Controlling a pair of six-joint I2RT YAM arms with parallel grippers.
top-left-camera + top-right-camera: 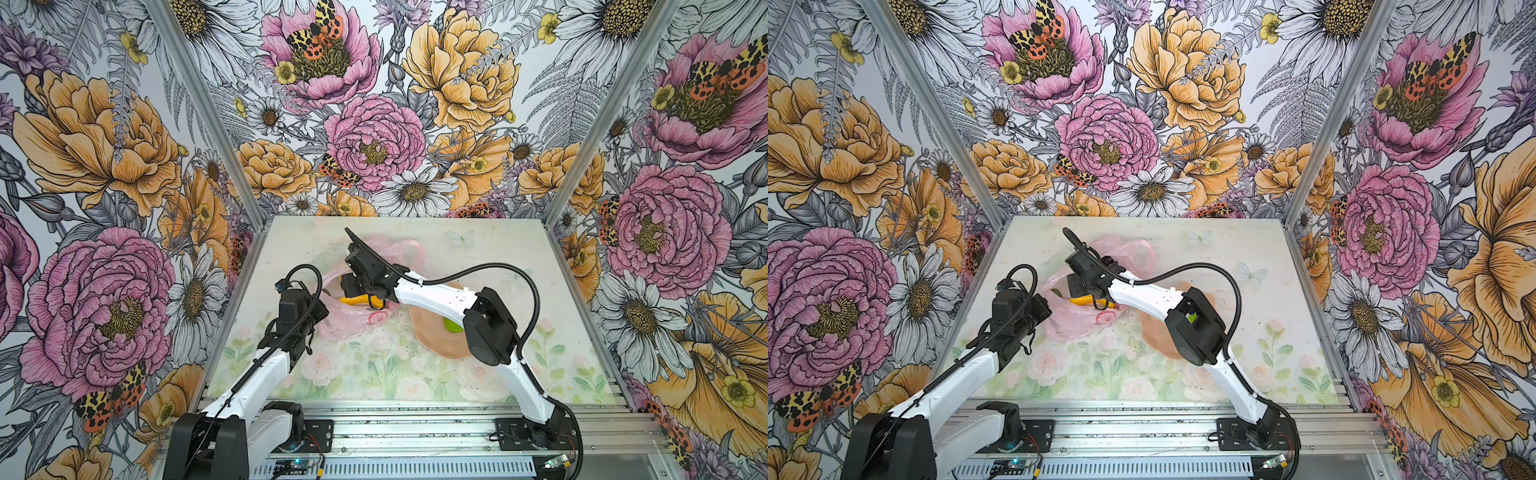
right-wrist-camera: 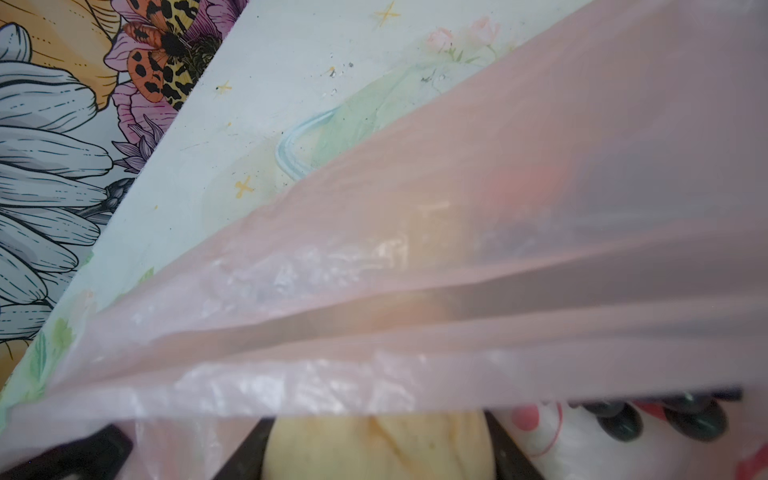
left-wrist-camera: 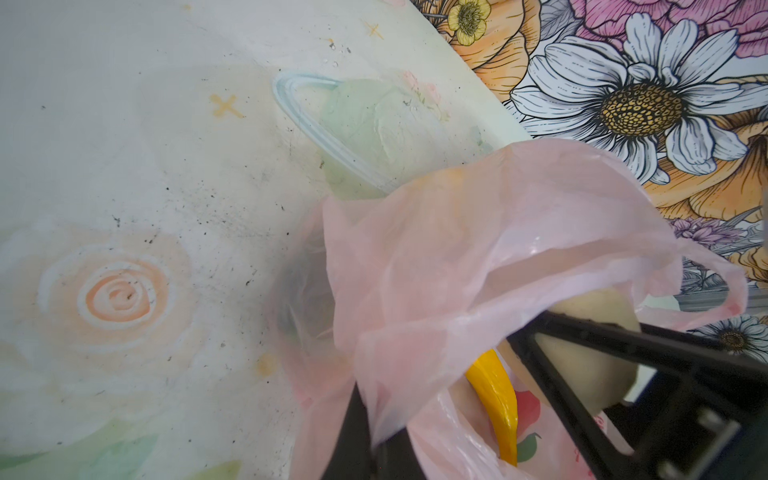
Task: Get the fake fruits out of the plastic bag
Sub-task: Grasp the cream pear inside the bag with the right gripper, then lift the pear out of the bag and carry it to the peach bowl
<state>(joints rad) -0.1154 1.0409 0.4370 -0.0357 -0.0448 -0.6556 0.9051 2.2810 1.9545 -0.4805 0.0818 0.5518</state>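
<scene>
**PLASTIC BAG OF FAKE FRUITS: CONTENTS AND HOLDERS**

Landmark: plastic bag point(image 1: 353, 326). It is thin, pale-pink, crinkled film printed with a red-and-white circle. It lies on the flower-printed tabletop point(image 1: 374, 374) with its mouth open.

Inside the bag:
- banana point(image 1: 358, 299): yellow, lying across the mouth, seen in both top views.
- cream pear point(image 3: 594, 316): deeper in the mouth.
- grape bunch point(image 2: 623, 419): dark, beside the pear, partly under film.

Outside the bag:
- green citrus point(image 1: 453, 325): bumpy, resting on the peach plate point(image 1: 432, 345).
- The plate sits just to the right of the bag in both top views. The right arm hides much of it.

Left gripper point(image 1: 322, 311): at the bag's left edge, with its jaws pressed together and a fold of the film pinched between them. The film rises from that pinch and drapes over the mouth.

Right gripper point(image 2: 378, 428): inside the bag's mouth, above the banana. Its jaws stand at a middling width with the cream pear between them, a finger against each flank.
</scene>
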